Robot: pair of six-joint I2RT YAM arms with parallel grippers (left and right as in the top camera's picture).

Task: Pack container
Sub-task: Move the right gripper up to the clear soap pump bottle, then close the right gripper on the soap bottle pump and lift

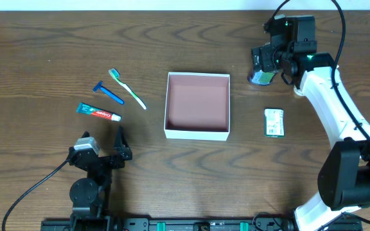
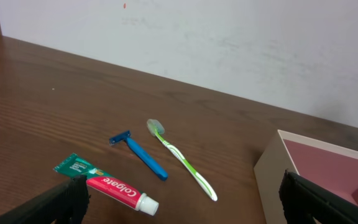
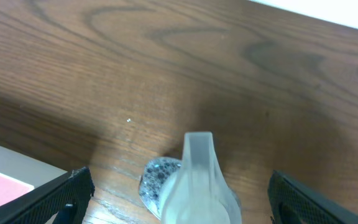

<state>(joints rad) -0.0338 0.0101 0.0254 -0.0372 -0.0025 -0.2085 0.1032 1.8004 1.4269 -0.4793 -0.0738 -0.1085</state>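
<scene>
A: Container (image 1: 196, 134)?
B: Sitting mid-table, nothing inside it.
A: Right gripper (image 3: 182, 190)?
B: Fingers wide, straddling the clear-capped bottle (image 3: 197, 158), apparently lining up a grasp.
A: Left gripper (image 2: 179, 199)?
B: Gaping wide, waiting near the toothpaste (image 2: 114, 186).

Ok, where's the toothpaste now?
Overhead, the toothpaste lies left of the container, beside the razor and just ahead of the left gripper.

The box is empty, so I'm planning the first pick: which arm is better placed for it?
Right. The right gripper stands open astride the translucent bottle, so closing would likely grasp it. The left gripper, also open, sits short of the toothpaste.
</scene>
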